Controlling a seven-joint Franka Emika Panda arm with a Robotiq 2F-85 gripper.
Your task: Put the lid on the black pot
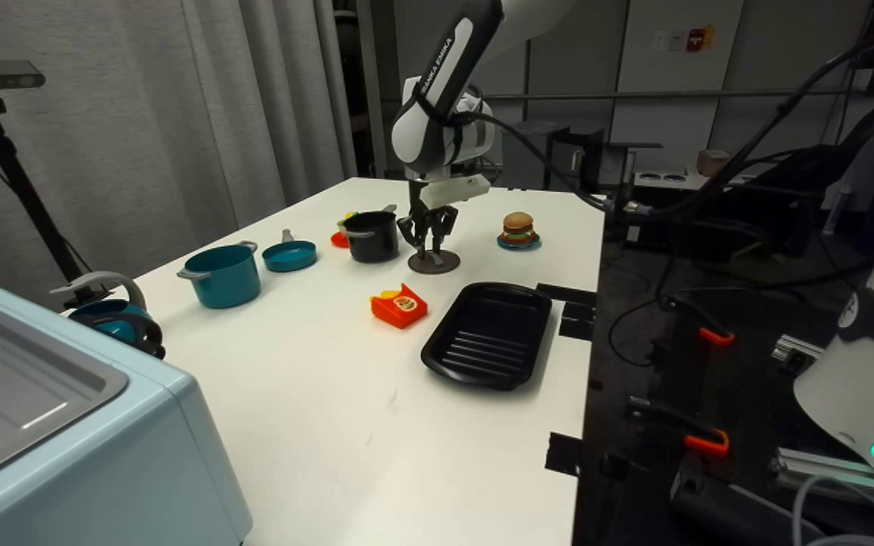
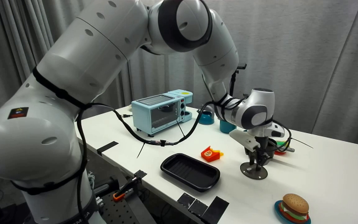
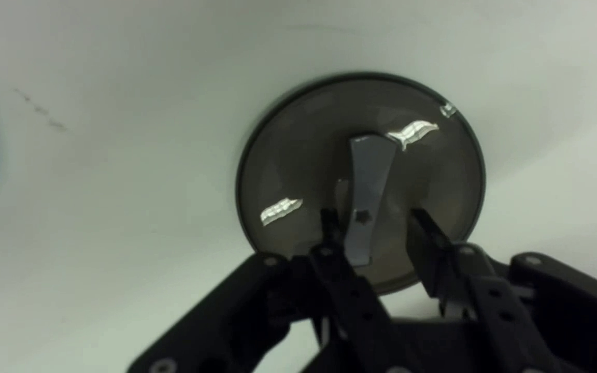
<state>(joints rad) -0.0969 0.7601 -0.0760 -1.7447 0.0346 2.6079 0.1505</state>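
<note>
- The lid (image 3: 322, 168) lay flat on the white table (image 1: 361, 425), its grey handle (image 3: 370, 176) up, near the black pot (image 1: 373, 237) it was meant to cover.
- My gripper (image 3: 374, 221) stood spread, the handle between its sides but nearer one; closing off-centre, I judged, might shove or twist the lid.
- With the pot so near, too low a lift risked clipping its rim.
- Toy fries (image 1: 399, 306) and a burger (image 1: 518, 227) sat farther out, both apart from the lid.
</note>
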